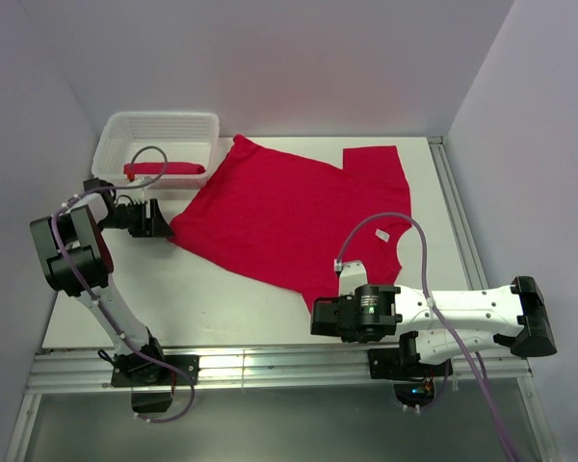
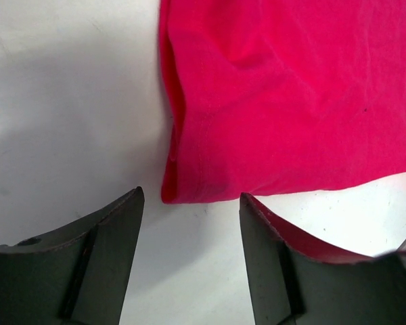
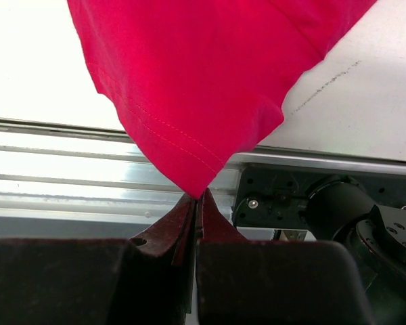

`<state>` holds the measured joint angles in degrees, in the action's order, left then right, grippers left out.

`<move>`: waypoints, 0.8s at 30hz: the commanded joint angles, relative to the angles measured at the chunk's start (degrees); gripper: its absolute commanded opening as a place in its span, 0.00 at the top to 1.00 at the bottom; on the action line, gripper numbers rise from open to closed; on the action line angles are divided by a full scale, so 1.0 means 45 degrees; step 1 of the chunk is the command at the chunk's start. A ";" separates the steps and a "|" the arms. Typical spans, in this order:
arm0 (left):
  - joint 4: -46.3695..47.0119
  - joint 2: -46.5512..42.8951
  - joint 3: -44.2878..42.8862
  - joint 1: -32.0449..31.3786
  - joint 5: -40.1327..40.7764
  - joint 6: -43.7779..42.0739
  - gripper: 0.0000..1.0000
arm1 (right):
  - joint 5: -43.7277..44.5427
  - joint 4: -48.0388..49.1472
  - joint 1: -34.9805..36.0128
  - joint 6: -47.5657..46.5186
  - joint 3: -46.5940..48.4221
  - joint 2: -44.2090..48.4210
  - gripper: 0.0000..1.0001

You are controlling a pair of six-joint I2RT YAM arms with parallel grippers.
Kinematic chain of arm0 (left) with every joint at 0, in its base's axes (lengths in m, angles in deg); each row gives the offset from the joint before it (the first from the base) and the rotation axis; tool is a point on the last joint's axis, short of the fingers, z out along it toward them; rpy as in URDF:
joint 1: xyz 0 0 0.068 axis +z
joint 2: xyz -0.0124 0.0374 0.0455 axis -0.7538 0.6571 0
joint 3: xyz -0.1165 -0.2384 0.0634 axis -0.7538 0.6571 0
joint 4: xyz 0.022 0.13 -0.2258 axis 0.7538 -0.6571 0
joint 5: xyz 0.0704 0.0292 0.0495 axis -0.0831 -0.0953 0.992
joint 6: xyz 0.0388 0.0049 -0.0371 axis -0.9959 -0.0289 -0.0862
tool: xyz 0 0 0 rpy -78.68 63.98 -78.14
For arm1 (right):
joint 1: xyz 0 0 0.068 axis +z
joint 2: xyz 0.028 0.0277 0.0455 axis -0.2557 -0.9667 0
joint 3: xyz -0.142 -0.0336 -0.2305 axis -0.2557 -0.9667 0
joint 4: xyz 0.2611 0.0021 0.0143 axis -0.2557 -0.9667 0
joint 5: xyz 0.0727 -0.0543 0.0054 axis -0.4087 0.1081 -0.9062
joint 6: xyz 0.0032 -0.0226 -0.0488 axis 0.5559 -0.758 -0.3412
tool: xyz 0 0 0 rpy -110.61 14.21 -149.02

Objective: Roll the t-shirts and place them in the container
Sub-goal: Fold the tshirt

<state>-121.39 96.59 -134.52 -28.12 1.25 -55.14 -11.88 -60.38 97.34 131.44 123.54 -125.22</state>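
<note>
Right wrist view: my right gripper (image 3: 197,198) is clenched on a hem corner of the spread t-shirt (image 3: 203,74). My left gripper (image 2: 191,198) stands open, empty — another corner lies just ahead of its tips on the table (image 2: 68,101). The rolled t-shirt (image 1: 164,170) sits in the white basket (image 1: 164,123).

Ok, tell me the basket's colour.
White: the basket is a white plastic lattice, seen best in the top view.

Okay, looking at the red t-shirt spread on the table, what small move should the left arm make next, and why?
Probably ease the left gripper forward and close on the corner of the t-shirt: its jaws stand open with that corner lying just ahead, and the right gripper pinches another corner.
</note>
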 commanded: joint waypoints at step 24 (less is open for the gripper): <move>-0.3140 -0.0395 -0.1495 -0.0735 0.2418 0.0657 1.00 | -0.0150 -0.0666 0.0255 0.0350 0.0449 0.0268 1.00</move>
<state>-130.59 96.62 -138.32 -31.53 9.20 -53.48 -13.20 -60.64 97.47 131.61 123.82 -125.18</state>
